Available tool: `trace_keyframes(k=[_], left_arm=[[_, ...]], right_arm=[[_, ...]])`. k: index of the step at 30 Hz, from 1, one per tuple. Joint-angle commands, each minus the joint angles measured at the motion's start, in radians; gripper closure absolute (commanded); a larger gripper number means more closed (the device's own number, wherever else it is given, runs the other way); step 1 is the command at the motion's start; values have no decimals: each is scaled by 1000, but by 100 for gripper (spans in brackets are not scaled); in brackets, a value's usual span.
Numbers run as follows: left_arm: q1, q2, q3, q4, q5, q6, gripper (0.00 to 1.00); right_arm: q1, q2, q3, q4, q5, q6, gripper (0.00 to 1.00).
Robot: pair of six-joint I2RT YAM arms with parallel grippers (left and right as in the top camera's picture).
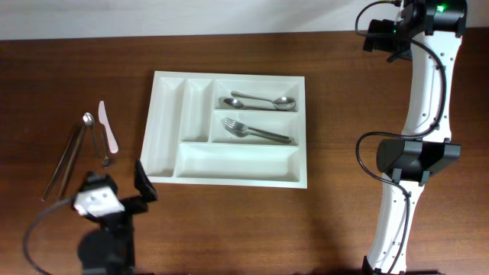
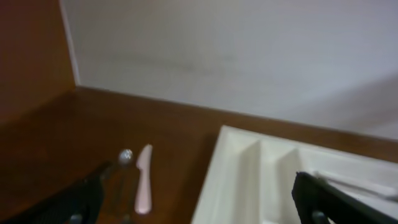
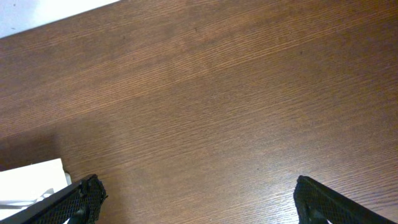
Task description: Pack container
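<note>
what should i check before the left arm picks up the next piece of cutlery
1. Left gripper open and empty: ok, the fingers are wide apart with nothing between them.
2. Right gripper out of the way: ok, it is open over bare table right of the tray.
3. Free room in the tray: ok, the spoon and fork take two right compartments and the other three are empty.
4. Cutlery left to pack: ok, the knife and tongs lie on the table left of the tray.
5. Knife clear of its neighbours for a grasp: ok, there is a small gap between it and the pieces beside it.
</note>
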Motion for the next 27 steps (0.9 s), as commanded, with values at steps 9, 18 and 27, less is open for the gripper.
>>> trace_keyframes(k=[9,18,27], left_arm=[[47,763,788,-475,14,78,1],[47,1150,1036,-838,399,78,1],[46,1396,1034,-858,647,71,1]], right_arm=[[5,-16,10,0,-3,15,1],[5,-16,10,0,-3,15,1],[5,-16,10,0,-3,15,1]])
